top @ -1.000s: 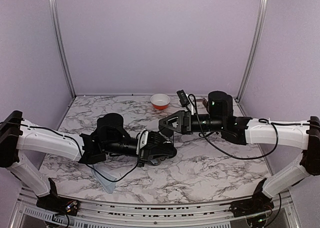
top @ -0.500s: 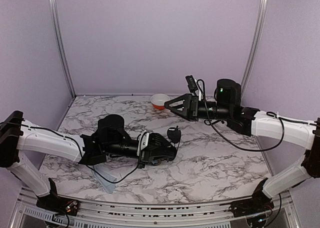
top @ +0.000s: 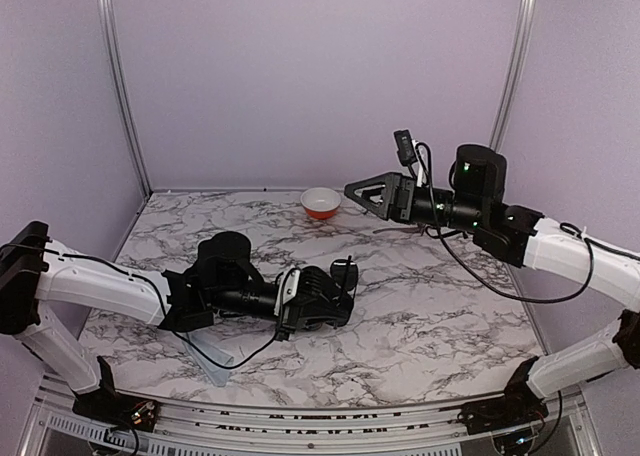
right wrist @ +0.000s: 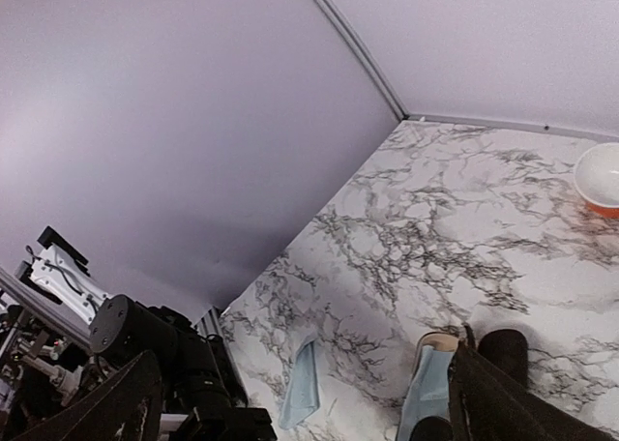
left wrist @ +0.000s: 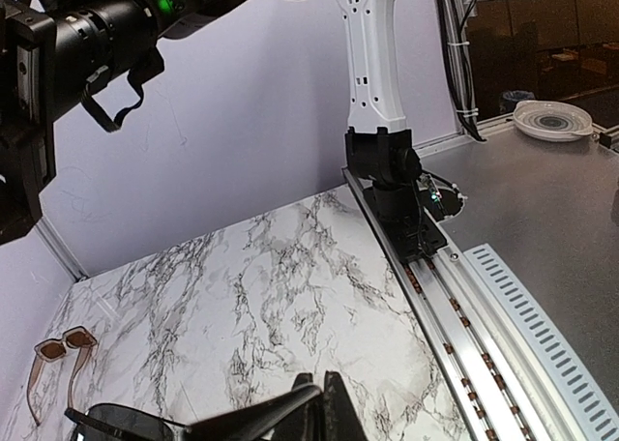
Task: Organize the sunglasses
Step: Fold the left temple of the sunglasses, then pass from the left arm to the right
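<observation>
My left gripper is held well above the middle of the table and is shut on a thin arm of the black sunglasses. In the left wrist view the fingers are pressed together on that arm, and the dark frame runs off to the left. The brown sunglasses lie flat on the marble further off, apart from both grippers. My right gripper is open and empty. It hangs well above the table at the back, right of the bowl. Its fingers stand wide apart.
An orange bowl with a white inside stands at the back centre. A light blue cloth lies near the front left and also shows in the right wrist view. A tan-rimmed thing with a blue inside sits by the left gripper.
My right gripper has drawn away from the left gripper, rising up and back to the right. The left gripper has stayed put, and the black sunglasses now show at its tip.
</observation>
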